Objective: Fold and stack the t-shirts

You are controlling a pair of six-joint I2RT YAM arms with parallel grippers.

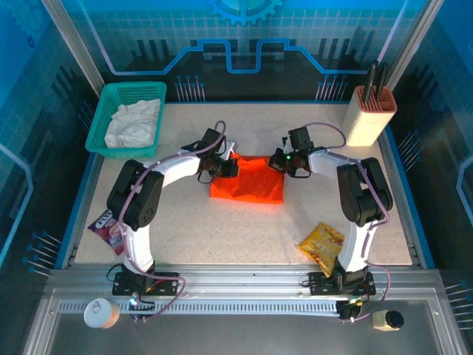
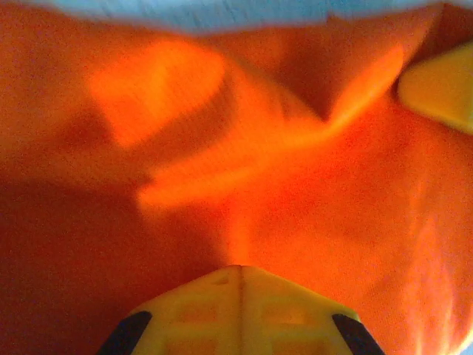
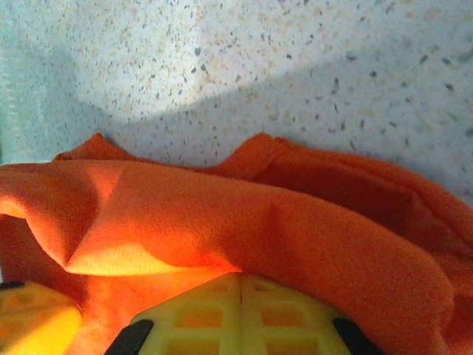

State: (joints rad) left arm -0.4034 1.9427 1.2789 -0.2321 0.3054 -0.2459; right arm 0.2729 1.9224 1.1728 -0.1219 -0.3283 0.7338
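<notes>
Two claws are clamped on the orange t-shirt (image 1: 247,188): the left claw (image 1: 226,168) pinches its far left corner, the right claw (image 1: 284,163) its far right corner. It lies folded on the worktop (image 1: 244,233) between them, spreading nearward. Well off to the left claw's left, the white t-shirt (image 1: 133,123) sits bunched in a green basket (image 1: 106,105).

The bright, plain orange short-sleeved fabric t-shirt (image 1: 247,183) lies before me in the middle of the speckled table (image 1: 185,229). It is folded into a rough rectangle, and its far edge is bunched into soft, raised ridges close to my wrists. The plain white fabric t-shirt (image 1: 133,122) sits crumpled and unfolded in the green plastic basket (image 1: 98,126) at the far left corner, well apart from the orange one.
</notes>
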